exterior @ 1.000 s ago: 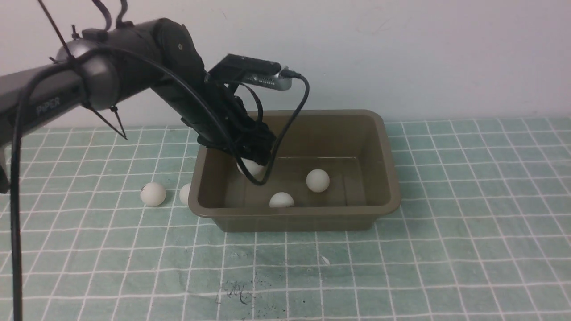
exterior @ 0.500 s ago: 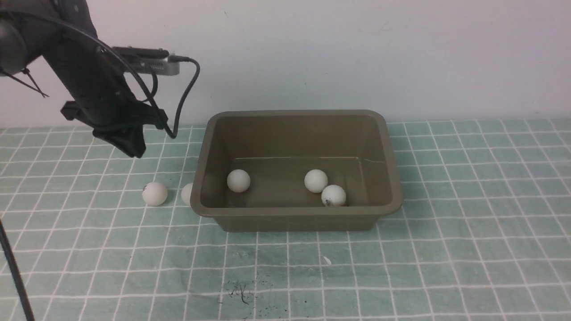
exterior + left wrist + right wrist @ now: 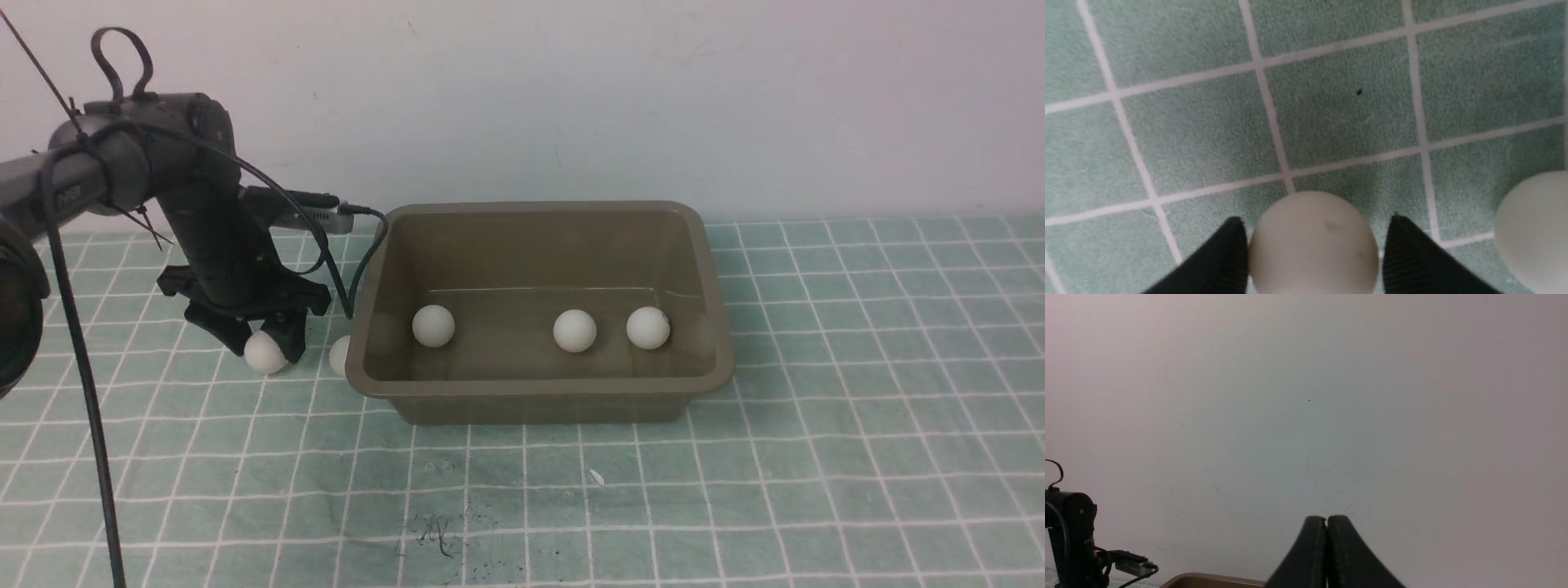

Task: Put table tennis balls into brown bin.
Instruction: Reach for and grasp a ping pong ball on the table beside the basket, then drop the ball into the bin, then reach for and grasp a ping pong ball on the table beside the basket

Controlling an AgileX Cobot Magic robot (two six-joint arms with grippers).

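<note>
White ball (image 3: 264,354) near brown bin (image 3: 359,384) rim | left fingers (image 3: 1220,265) straddling, unclenched | right fingers (image 3: 1310,555) clenched

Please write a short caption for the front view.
Left claw straddles a white ball near the brown bin holding three balls.

Shows pale green cloth (image 3: 857,457) with white grid lines, spread flat over whole work surface. Meets plain off-white wall (image 3: 653,98) along far edge. Carries patch of dark scribble marks (image 3: 437,535) near camera-side edge, small white fleck (image 3: 597,478) just beyond it. Left wrist view: tiny black speck (image 3: 1359,92) inside one grid square.
</note>
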